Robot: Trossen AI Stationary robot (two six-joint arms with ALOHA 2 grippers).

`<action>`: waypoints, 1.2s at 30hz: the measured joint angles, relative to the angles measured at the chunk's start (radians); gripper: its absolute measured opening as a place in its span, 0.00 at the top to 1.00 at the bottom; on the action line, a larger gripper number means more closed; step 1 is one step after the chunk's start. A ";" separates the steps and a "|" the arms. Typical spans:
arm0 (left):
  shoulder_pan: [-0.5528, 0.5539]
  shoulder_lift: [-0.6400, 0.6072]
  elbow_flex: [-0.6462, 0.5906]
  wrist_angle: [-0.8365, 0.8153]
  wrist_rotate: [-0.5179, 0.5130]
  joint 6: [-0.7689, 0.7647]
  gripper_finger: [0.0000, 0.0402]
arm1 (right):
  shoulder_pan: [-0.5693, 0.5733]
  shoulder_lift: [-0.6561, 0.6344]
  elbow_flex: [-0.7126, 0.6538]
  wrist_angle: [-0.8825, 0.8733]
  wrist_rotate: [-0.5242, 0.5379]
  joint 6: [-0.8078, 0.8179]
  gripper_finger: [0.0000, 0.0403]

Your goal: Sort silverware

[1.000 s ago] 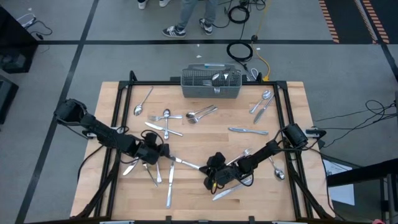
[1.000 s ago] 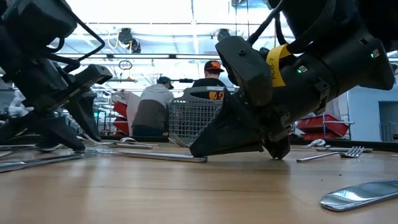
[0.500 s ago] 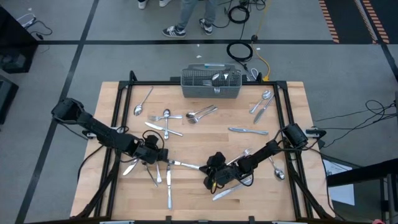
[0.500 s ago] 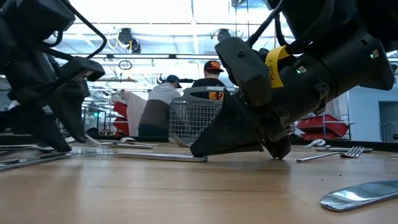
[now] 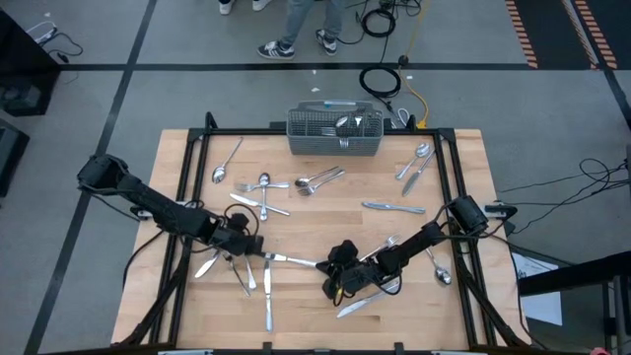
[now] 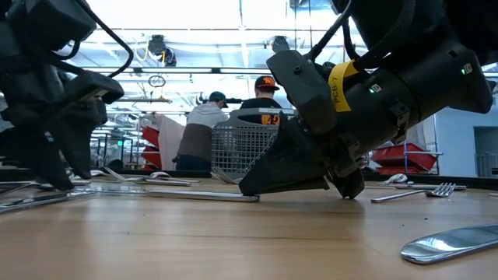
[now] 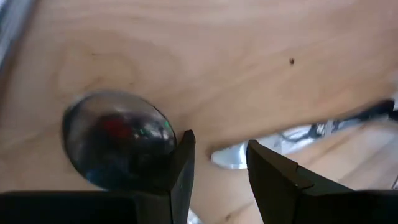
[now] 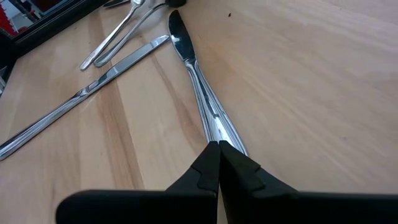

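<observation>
Silverware (image 5: 296, 184) bears no readable marks; right gripper (image 8: 219, 151) pinched closed over knife (image 8: 198, 87) handle; left gripper (image 7: 217, 163) parted.

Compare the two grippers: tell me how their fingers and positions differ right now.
The left gripper has its fingers parted with a gap between them; the right gripper has its fingers pressed shut. The left gripper sits over a spoon bowl; the right gripper's tips sit at the handle end of a table knife. Both are down low at the wooden table, near its middle.
</observation>
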 joint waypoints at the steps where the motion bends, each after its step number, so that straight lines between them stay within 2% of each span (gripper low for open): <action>1: -0.001 0.000 0.000 -0.001 0.011 0.001 0.62 | 0.000 0.000 0.000 0.000 0.001 0.000 1.00; 11: -0.005 0.026 0.002 0.015 0.032 -0.001 0.62 | -0.003 0.000 0.000 0.000 0.004 0.000 1.00; 17: -0.008 0.128 0.005 0.189 0.064 -0.001 0.62 | -0.003 0.000 -0.001 0.003 0.005 -0.001 1.00; 20: -0.008 0.159 0.008 0.215 0.063 -0.001 0.62 | -0.003 0.000 -0.001 0.003 0.005 -0.002 1.00; 26: -0.009 0.153 0.009 0.187 0.044 -0.036 0.62 | -0.003 0.000 -0.001 0.003 0.002 -0.002 1.00; 36: -0.010 0.055 0.006 0.016 0.000 -0.079 0.62 | -0.003 0.000 -0.001 0.003 0.000 -0.004 1.00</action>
